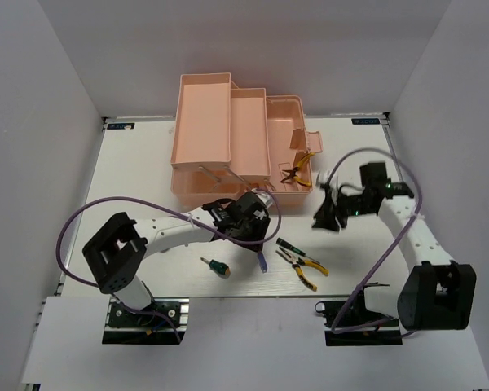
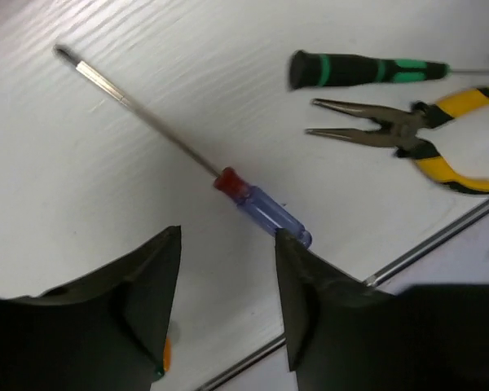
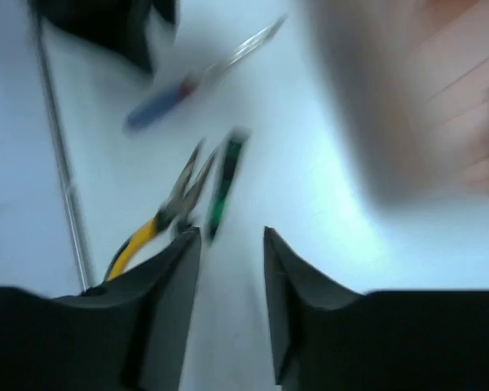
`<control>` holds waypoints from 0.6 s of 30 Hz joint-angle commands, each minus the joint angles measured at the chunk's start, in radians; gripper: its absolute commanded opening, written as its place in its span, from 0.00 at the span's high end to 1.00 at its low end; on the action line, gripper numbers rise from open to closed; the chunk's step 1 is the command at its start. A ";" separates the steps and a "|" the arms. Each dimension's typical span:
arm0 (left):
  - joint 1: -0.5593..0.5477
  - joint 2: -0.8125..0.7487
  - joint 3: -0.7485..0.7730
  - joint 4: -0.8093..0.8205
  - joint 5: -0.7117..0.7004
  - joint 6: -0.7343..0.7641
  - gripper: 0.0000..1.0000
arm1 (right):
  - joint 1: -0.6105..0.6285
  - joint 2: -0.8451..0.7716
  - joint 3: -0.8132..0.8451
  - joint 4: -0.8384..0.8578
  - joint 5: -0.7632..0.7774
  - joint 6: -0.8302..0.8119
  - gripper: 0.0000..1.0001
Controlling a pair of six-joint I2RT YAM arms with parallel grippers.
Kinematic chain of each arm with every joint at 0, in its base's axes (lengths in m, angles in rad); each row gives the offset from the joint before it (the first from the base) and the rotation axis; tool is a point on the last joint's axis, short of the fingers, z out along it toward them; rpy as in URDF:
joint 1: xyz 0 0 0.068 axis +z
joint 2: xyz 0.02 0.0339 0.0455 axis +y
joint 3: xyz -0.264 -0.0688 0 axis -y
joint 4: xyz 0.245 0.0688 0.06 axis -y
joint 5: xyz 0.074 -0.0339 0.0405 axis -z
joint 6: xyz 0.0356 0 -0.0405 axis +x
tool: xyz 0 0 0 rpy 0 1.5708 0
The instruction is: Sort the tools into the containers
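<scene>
- The left gripper (image 2: 228, 244) is held low over the table (image 1: 138, 171), in front of the toolbox (image 1: 202, 122). Its jaws are spread wide, and nothing is held between them.
- The blue-handled screwdriver (image 2: 265, 210) is laid flat on the table, with its handle end just beside one left fingertip (image 2: 287, 252) (contact cannot be confirmed).
- The right gripper (image 3: 228, 244) is held above the table, to the right of the toolbox front. Its jaws are parted narrowly, and nothing is gripped (this wrist view is blurred).
- The black-green screwdriver (image 2: 363, 69) and the yellow-handled pliers (image 2: 411, 134) are placed side by side on the table, between the two arms.
- A stubby green-handled screwdriver (image 1: 217, 265) is set apart from them, near the left arm.
- A second pair of pliers (image 1: 297, 169) is seen in the right-hand compartment of the toolbox, whose trays are folded out.
</scene>
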 commanded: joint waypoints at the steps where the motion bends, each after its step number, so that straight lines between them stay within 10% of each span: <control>1: 0.005 -0.089 -0.033 -0.075 -0.099 -0.115 0.37 | 0.034 -0.076 -0.245 -0.137 0.137 -0.274 0.53; 18: 0.005 -0.250 -0.076 -0.141 -0.180 -0.167 0.34 | 0.164 -0.102 -0.606 0.216 0.427 -0.088 0.48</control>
